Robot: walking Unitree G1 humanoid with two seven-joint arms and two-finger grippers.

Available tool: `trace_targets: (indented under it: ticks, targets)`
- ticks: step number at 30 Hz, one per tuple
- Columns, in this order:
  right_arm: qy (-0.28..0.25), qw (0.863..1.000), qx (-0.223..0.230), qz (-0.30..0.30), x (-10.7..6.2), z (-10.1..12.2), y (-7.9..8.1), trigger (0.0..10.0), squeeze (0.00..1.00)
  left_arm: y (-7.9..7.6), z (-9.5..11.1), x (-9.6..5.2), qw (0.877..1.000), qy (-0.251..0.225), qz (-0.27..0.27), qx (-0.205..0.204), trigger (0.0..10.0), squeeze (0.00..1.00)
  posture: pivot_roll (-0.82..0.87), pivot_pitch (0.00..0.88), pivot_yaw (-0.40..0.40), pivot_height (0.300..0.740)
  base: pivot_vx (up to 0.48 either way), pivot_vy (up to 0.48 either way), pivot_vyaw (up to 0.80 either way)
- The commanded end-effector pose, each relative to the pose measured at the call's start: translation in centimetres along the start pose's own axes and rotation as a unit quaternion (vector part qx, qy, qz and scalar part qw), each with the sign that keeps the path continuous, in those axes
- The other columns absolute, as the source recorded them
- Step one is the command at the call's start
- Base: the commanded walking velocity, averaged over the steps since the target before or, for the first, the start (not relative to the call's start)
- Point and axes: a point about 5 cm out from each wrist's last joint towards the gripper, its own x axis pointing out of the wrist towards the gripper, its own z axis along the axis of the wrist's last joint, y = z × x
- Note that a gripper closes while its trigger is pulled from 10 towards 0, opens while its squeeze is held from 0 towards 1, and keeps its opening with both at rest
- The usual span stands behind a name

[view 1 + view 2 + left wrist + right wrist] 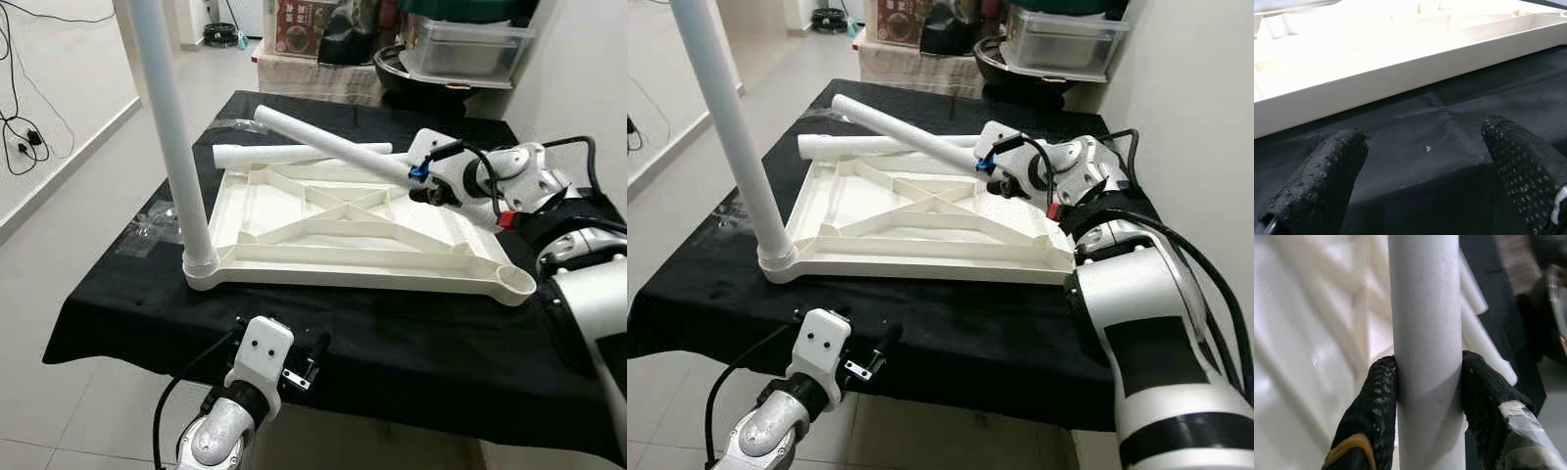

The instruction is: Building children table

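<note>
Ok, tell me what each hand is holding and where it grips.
The right hand clamps a loose white table leg by its near end, over the upturned tabletop. The left hand is open over the black cloth, holding nothing.

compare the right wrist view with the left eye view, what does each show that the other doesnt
Right wrist view alone gives the close contact: two black fingers pressed against opposite sides of the white table leg.

Left eye view alone gives the layout: an upright leg socketed in the upturned tabletop's corner, a loose leg lying behind, the black cloth, and the left gripper open near the table's front edge.

Both show the right gripper shut on the leg over the ribbed tabletop.
</note>
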Motion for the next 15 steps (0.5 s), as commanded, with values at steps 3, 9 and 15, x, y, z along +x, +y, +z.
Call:
trace_targets:
  ticks: [3,9,15]
  targets:
    - [-0.033,0.993,0.088,-0.069,-0.3,0.0,-1.0,0.0,0.0,0.0,-0.4,0.0,1.0,0.007,-0.002,0.005,10.0,0.0,0.04,0.087,-0.09,0.74,0.0,0.0,0.0]
    - [-0.105,0.947,0.248,-0.175,-1.1,0.3,-2.8,0.0,0.0,0.2,-0.4,0.2,1.0,0.006,0.0,0.007,10.0,0.0,0.04,0.086,-0.086,0.74,0.0,0.0,0.0]
    - [-0.172,0.889,0.349,-0.241,-1.6,-0.1,-3.6,0.0,0.0,0.3,-0.4,0.3,1.0,0.004,0.003,0.01,10.0,0.0,0.04,0.079,-0.075,0.74,0.0,0.0,0.0]
